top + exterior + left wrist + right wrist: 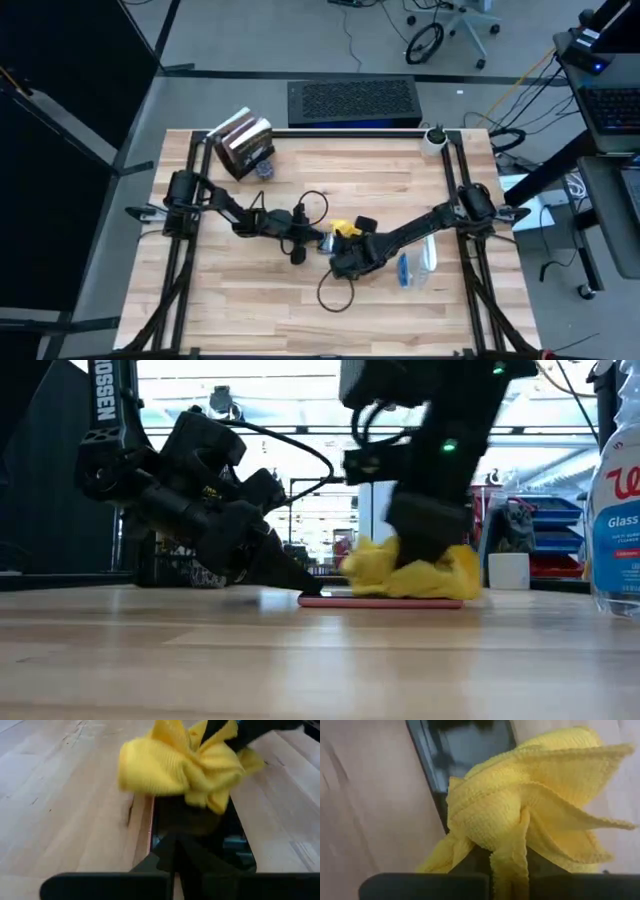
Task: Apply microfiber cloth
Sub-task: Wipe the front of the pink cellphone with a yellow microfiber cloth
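Microfiber cloth (530, 815) bunched in right gripper (510, 870), on smartphone (465, 745).

Bunched bright yellow microfiber cloth (530, 815) lies crumpled atop the dark smartphone (200, 835).

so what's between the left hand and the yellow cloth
Only the dark smartphone: in the left wrist view the left hand presses on its near end, and the bunched yellow microfiber cloth, gripped by the right hand, covers the far end.

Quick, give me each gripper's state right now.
Left gripper: shut, tips pressed on the near end of the smartphone.
Right gripper: shut on the microfiber cloth, bunched against the phone's screen.
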Motion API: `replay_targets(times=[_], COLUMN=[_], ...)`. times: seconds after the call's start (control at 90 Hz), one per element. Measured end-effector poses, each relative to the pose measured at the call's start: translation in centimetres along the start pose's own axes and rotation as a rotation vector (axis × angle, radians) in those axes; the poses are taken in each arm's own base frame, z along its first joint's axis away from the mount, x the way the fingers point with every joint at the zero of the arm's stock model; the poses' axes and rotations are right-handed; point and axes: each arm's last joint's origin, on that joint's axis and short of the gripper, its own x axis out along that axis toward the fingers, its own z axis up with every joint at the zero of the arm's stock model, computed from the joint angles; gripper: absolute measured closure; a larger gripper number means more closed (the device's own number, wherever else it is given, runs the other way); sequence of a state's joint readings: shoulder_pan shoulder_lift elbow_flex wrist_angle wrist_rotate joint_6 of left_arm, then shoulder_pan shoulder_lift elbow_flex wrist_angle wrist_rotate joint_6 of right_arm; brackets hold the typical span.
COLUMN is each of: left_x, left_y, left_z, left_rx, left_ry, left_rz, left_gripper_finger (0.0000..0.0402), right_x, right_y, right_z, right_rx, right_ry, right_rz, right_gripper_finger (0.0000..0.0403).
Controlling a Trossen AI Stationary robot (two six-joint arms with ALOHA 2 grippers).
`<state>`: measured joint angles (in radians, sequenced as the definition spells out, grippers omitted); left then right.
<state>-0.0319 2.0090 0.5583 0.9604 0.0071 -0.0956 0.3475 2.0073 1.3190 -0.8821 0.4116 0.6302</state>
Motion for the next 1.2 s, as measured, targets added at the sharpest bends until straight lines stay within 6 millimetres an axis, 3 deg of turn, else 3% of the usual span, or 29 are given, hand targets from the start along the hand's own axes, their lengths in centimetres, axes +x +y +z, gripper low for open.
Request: replay_targets(times=[0.167,0.322,0.544,0.633,0.767,1.044,1.2], left_x=[0.0,0.0,0.0,0.0,0.0,0.0,0.0], left_y=[0.0,0.0,0.0,0.0,0.0,0.0,0.0], left_z=[0.0,0.0,0.0,0.0,0.0,0.0,0.0], left_rx=[0.001,0.004,0.000,0.000,0.001,0.004,0.005], left_ry=[0.000,0.002,0.001,0.002,0.003,0.005,0.005], left_rz=[0.000,0.001,0.001,0.001,0.001,0.001,0.001], left_gripper_finger=[0.0402,0.0402,0.0402,0.0402,0.0402,0.0402,0.0402], right_x=[-1.6,-3.4,-0.3,1.6,2.5,0.1,-0.2], right_y=[-1.0,-2.3,-1.2,-0.4,0.1,-0.2,-1.1], right_z=[-0.2,2.1,4.7,4.4,3.7,-0.5,-2.7], right_rx=[0.032,0.123,0.126,0.098,0.069,-0.045,-0.112], right_ry=[0.009,-0.224,-0.338,-0.282,-0.215,0.014,0.207], right_rz=[0.037,0.053,0.112,0.095,0.066,-0.064,-0.165], right_gripper_finger=[0.0394,0.0394,0.0394,0.0394,0.0394,0.0394,0.0394])
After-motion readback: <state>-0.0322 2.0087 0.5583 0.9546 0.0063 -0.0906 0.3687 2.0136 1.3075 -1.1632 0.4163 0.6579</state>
